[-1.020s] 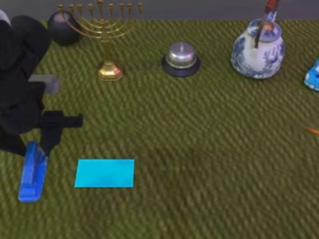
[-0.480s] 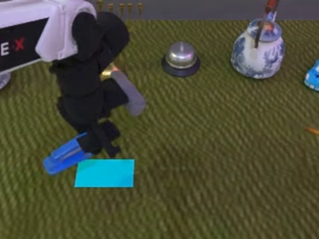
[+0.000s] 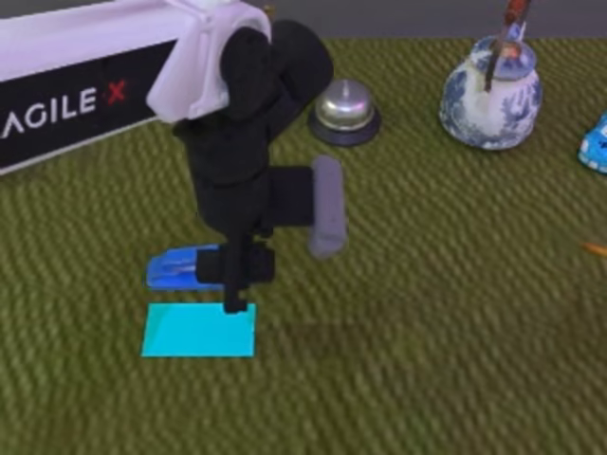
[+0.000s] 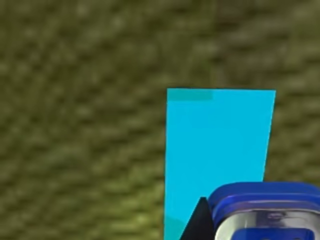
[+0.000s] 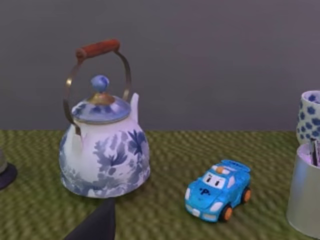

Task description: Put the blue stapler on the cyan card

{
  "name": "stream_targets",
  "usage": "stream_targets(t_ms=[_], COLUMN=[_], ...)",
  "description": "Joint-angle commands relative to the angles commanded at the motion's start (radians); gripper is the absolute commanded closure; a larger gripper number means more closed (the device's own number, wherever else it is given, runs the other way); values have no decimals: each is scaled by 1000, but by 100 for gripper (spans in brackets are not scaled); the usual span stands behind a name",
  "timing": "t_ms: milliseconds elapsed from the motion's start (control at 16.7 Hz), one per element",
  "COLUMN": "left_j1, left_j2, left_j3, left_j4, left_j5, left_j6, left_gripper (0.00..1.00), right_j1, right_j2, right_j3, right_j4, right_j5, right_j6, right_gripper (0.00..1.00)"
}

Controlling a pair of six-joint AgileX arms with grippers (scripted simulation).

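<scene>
My left gripper [image 3: 237,284] has its fingers clenched on the blue stapler [image 3: 180,266], held just beyond the cyan card [image 3: 199,330]'s far edge. The wrist view shows stapler [image 4: 260,210] overlapping card [image 4: 215,150]; open tabletop [image 3: 427,332] lies leftward.

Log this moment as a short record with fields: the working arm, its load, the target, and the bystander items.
working arm: left, reaching over the table's left half
left claw: shut on the blue stapler, held above the table
target: cyan card, flat and bare; stapler hangs at its far edge
right arm: out of the top view
bystanders: service bell, blue-and-white kettle, toy car
</scene>
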Motion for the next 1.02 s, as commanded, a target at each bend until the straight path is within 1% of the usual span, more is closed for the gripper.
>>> stream_targets(t_ms=[420,540,840,1020], left_j1=[5,14,47,58], left_j2=[-1,11,62,79], left_j3=[-17,-64,-236,-292], left_j4=[17,73,309,374], left_j5=[-1,0,1,1], left_j6=[8,17,51,65], left_gripper=[100,100,100,100], right_j1=[0,0,0,0], right_j2=[0,0,0,0], right_j3=[0,0,0,0], right_j4=[0,0,0,0], right_j5=[0,0,0,0], right_j6=[0,0,0,0], right_gripper=[0,0,0,0])
